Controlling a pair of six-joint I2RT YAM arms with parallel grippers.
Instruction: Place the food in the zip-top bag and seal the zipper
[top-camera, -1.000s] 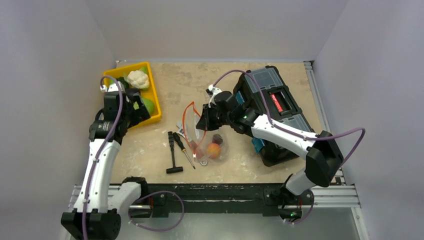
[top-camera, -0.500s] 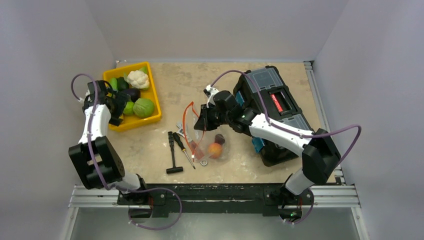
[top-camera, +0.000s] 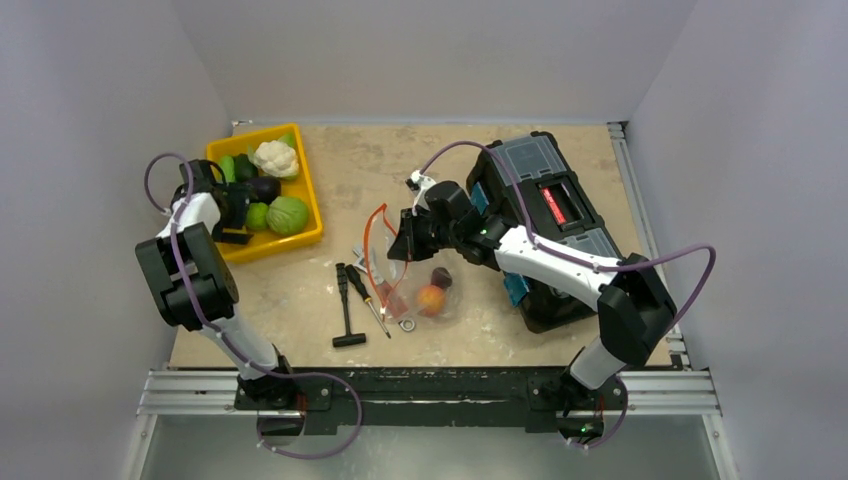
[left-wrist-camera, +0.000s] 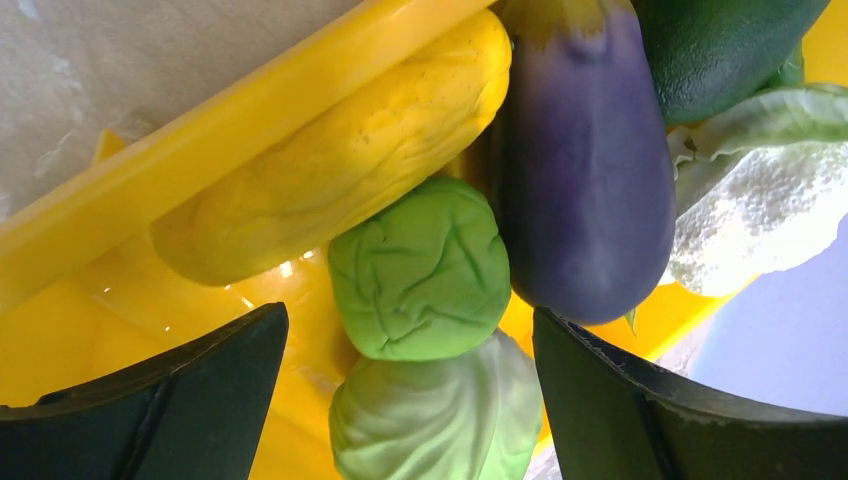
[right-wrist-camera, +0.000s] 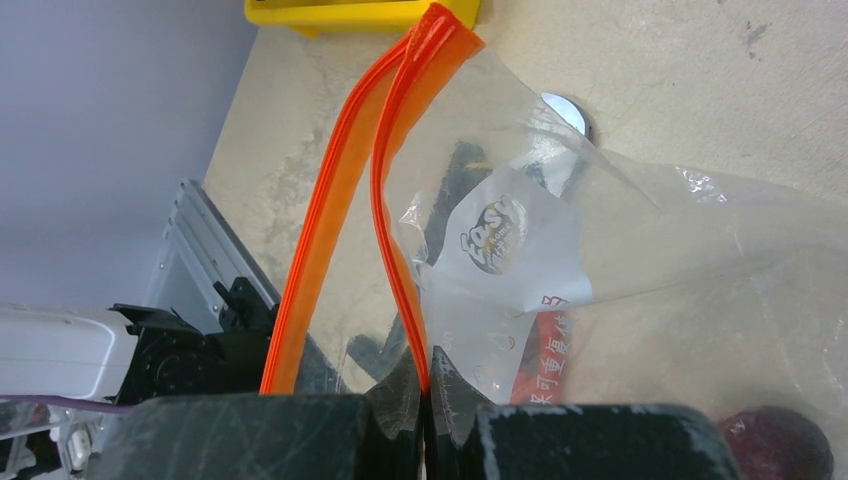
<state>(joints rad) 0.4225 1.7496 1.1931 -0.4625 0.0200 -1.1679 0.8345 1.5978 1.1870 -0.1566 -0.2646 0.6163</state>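
- The left gripper (left-wrist-camera: 410, 318) hangs right over the yellow tray (top-camera: 312, 205) at the far-left side of the table. Its jaws are spread wide with nothing in them.
- Straight under the gap sits a small crinkly green piece (left-wrist-camera: 420, 265), with a paler leafy green piece (left-wrist-camera: 440, 420) touching it. Neither finger is touching them.
- Packed around those are a yellow piece (left-wrist-camera: 340, 160) lying along the tray wall and the purple eggplant (left-wrist-camera: 585, 180) pressed against the crinkly green one. There's also a dark green piece (left-wrist-camera: 720, 40) and the white cauliflower (left-wrist-camera: 760, 210).
- The right gripper (right-wrist-camera: 425, 400) is clamped tight on the zipper (right-wrist-camera: 330, 220), pinching one red-orange strip and holding that edge up off the table.
- The zipper's two strips stand apart, so the bag mouth is gaping, not sealed.
- The rest of the zip-top bag (top-camera: 415, 285) lies crumpled mid-table, between some hand tools (top-camera: 350, 300) and a black toolbox (top-camera: 545, 215).
- Inside the bag are the orange ball (top-camera: 430, 299) and a dark reddish piece (top-camera: 439, 277), right beside each other.
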